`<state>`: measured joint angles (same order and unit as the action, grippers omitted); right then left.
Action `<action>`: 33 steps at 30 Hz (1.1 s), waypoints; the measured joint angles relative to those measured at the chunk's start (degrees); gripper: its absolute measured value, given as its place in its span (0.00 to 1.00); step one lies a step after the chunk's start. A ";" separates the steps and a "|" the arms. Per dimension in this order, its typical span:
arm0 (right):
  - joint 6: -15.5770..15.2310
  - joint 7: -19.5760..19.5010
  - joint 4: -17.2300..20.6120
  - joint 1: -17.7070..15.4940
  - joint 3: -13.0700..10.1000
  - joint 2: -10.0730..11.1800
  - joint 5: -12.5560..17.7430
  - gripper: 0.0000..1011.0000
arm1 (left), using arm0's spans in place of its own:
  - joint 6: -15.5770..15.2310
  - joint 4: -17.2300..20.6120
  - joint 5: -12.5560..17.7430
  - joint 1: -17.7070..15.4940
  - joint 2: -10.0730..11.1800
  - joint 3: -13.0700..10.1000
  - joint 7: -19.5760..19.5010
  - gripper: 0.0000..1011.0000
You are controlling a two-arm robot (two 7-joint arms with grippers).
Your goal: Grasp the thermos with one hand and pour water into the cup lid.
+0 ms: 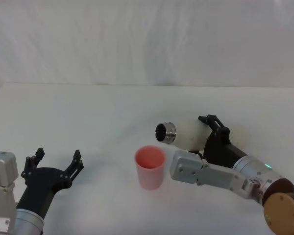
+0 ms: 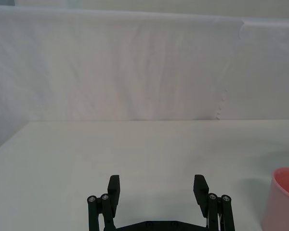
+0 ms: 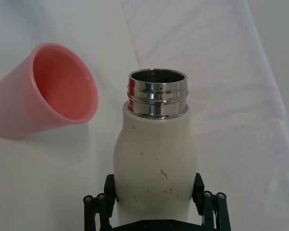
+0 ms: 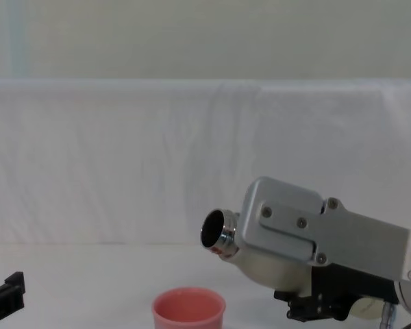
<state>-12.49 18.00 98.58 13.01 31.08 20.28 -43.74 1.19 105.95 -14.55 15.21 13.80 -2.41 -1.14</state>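
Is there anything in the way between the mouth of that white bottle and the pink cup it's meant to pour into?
Nothing visible. The right gripper holds the thermos tipped, its steel neck aimed toward the cup lid, which stands upright on the table just below and ahead of the mouth. The left gripper hangs open, well off to the side.

No readable text, label or number appears on anything in view.
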 joint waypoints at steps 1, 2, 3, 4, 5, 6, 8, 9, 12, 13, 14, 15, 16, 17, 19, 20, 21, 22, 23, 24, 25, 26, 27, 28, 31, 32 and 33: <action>0.06 0.11 0.00 0.02 -0.07 -0.03 -0.13 0.95 | 0.00 0.00 0.00 0.00 0.00 0.00 0.00 0.99; 0.07 0.17 0.02 0.03 -0.10 -0.05 -0.20 0.95 | 0.00 0.00 0.00 0.00 0.00 0.00 0.00 0.99; 0.08 0.22 0.04 0.04 -0.11 -0.06 -0.28 0.95 | 0.00 0.00 0.00 0.00 0.00 0.00 0.00 0.99; 0.09 0.28 0.08 0.04 -0.12 -0.06 -0.38 0.95 | 0.00 0.00 0.00 0.00 0.00 0.00 0.00 0.99; 0.09 0.35 0.20 0.04 -0.13 -0.06 -0.62 0.95 | 0.00 0.00 0.00 0.00 0.00 0.00 0.00 0.99; 0.09 0.37 0.25 0.04 -0.13 -0.06 -0.75 0.95 | 0.00 0.00 0.00 0.00 0.00 0.00 0.00 0.99; 0.09 0.40 0.30 0.04 -0.12 -0.04 -1.03 0.95 | 0.00 0.00 0.00 0.00 0.00 0.00 0.00 0.99; 0.09 0.43 0.32 0.03 -0.07 -0.01 -1.30 0.95 | 0.00 0.00 0.00 0.00 0.00 0.00 0.00 0.99; 0.02 0.53 0.34 0.04 0.10 0.08 -2.04 0.95 | 0.00 0.00 0.00 0.00 0.00 0.00 0.00 0.99; -0.05 0.59 0.44 0.04 0.16 0.18 -2.45 0.95 | 0.00 0.00 0.00 0.00 0.00 0.00 0.00 0.99; -0.09 0.63 0.50 0.04 0.20 0.22 -2.60 0.95 | 0.00 0.00 0.00 0.00 0.00 0.00 0.00 0.99; -0.12 0.68 0.56 0.04 0.25 0.27 -2.80 0.95 | 0.00 0.00 0.00 0.00 0.00 0.00 0.00 0.99; -0.18 0.78 0.59 0.04 0.36 0.38 -3.17 0.95 | 0.00 0.00 0.00 0.00 0.00 0.00 0.00 0.99; -0.21 0.82 0.59 0.05 0.43 0.42 -3.39 0.95 | 0.00 0.00 0.00 0.00 0.00 0.00 0.00 0.99; -0.30 0.87 0.60 0.09 0.59 0.52 -3.83 0.95 | 0.00 0.00 0.01 0.00 0.00 0.00 0.00 0.99; -0.36 0.93 0.60 0.14 0.70 0.60 -4.14 0.95 | 0.00 0.00 0.00 0.00 0.00 0.00 0.00 0.99; -0.44 1.02 0.60 0.25 0.94 0.71 -4.74 0.95 | 0.00 0.00 0.00 0.00 0.00 0.00 0.00 0.99; -0.46 1.06 0.60 0.28 1.03 0.74 -4.95 0.95 | 0.00 0.00 0.00 0.00 0.00 0.00 0.00 0.99; -0.47 1.09 0.60 0.31 1.13 0.78 -5.16 0.95 | 0.00 0.00 0.00 0.00 0.00 0.00 0.00 0.99; -0.48 1.13 0.60 0.39 1.28 0.85 -5.55 0.95 | 0.00 0.00 0.00 0.00 0.00 0.00 0.00 0.99; -0.50 1.16 0.60 0.42 1.37 0.89 -5.76 0.95 | 0.00 0.00 0.00 0.00 0.00 0.00 0.00 0.99; -0.52 1.20 0.60 0.45 1.46 0.93 -5.96 0.95 | 0.00 0.00 0.00 0.00 0.00 0.00 0.00 0.99; -0.54 1.23 0.59 0.48 1.53 0.96 -6.16 0.95 | 0.00 0.00 0.00 0.00 0.00 0.00 0.00 0.99; -0.58 1.27 0.56 0.55 1.67 1.04 -6.56 0.95 | 0.00 0.00 0.00 0.00 0.00 0.00 0.00 0.99; -0.62 1.33 0.49 0.59 1.83 1.14 -7.19 0.95 | 0.00 0.00 0.00 0.00 0.00 0.00 0.00 0.99; -0.63 1.33 0.49 0.59 1.85 1.17 -7.30 0.95 | 0.00 0.00 0.00 0.00 0.00 0.00 0.00 0.99; -0.64 1.36 0.45 0.60 1.91 1.22 -7.55 0.95 | 0.00 0.00 0.00 0.00 0.00 0.00 0.00 0.99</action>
<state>-13.13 19.37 99.03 13.61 32.99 21.50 -51.29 1.19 105.95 -14.55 15.21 13.81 -2.41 -1.14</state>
